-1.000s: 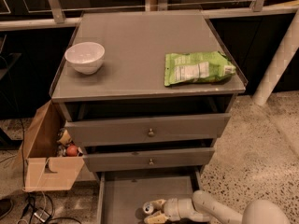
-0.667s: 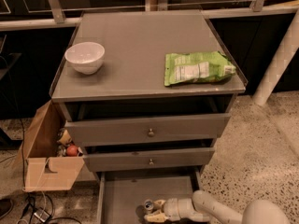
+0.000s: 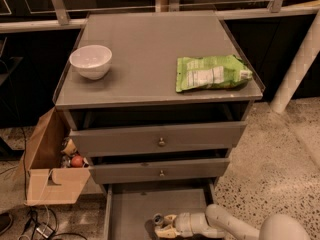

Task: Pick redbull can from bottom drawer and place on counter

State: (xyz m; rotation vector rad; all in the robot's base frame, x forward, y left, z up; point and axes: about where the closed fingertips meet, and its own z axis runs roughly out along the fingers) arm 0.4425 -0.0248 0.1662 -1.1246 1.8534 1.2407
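The redbull can, a small silver can with its top showing, stands in the open bottom drawer near the front. My gripper reaches in from the lower right, low over the drawer floor, with its cream fingers on either side of the can and closed against it. The counter is the flat grey top of the cabinet, well above the gripper.
A white bowl sits on the counter's left and a green snack bag on its right. The two upper drawers stand slightly open above the gripper. An open cardboard box stands on the floor to the left.
Almost nothing has moved. The gripper stays at the can in the bottom drawer, and the can has shifted only very slightly.
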